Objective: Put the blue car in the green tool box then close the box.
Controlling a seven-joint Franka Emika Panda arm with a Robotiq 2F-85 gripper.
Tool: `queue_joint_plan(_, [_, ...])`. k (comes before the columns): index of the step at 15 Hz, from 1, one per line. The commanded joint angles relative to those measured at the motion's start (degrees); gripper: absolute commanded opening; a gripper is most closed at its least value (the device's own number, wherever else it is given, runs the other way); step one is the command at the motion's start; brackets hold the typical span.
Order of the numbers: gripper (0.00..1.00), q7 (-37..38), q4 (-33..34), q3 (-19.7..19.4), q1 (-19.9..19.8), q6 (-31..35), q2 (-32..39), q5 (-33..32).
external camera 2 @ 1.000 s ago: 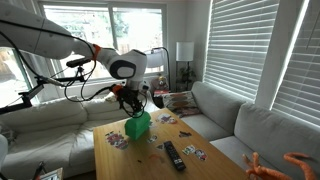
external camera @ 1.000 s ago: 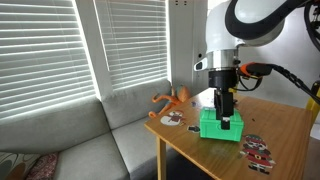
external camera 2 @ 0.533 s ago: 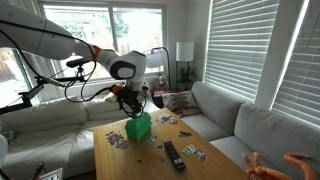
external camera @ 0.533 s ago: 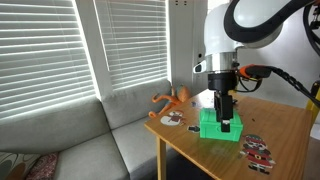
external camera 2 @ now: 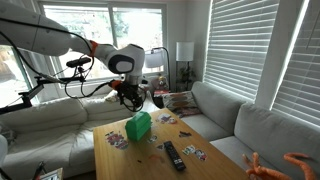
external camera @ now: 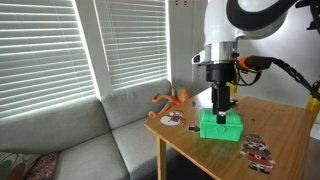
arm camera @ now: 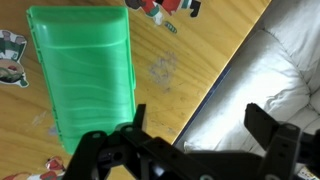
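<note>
Jaws hang just above the green box (external camera: pixel 220 124), spread apart and holding nothing. The wrist view shows both fingers (arm camera: pixel 270 130) wide, with only the surface (arm camera: pixel 190 60) and the sofa (arm camera: pixel 280 60) between them. Blue car: not visible in any view. Judgement: most likely inside the box, though no picture confirms it. In the wrist view the box lies below the jaws and off to one side, its top one continuous green panel, so the lid looks down; whether it is latched I cannot tell. Step in hand, as I read it: the closing end of the task, either pressing the lid home or clearing off after it. Next move calls for a straight vertical path. That means down onto the lid centre if a press is needed, otherwise up and clear, with no sideways drag that could slide what is probably a light plastic box. Edges: the box stands near the surface edge on the sofa side, and in the wrist view that edge runs right beneath the jaws. A shove that way risks sending the box off. Room: open air above the jaws. Printed cards (external camera: pixel 258 150) lie flat around the box, an orange toy (external camera: pixel 172 99) sits beyond it, and a remote (external camera 2: pixel 172 154) lies well apart.
</note>
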Motion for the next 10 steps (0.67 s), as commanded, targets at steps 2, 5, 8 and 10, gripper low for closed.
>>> queue_joint_plan(2, [1.00, -1.5, 1.7, -1.7, -0.6, -1.3, -6.5, -2.9])
queue_joint_plan(5, [1.00, -3.1, 1.7, -3.3, -1.2, -1.7, -10.8, -6.7])
queue_joint_plan(8, [1.00, -5.2, 1.2, -5.1, -1.6, -2.1, -14.0, -10.1])
queue_joint_plan(10, [1.00, -4.0, 2.2, -5.4, -0.9, -1.3, -12.6, -8.7])
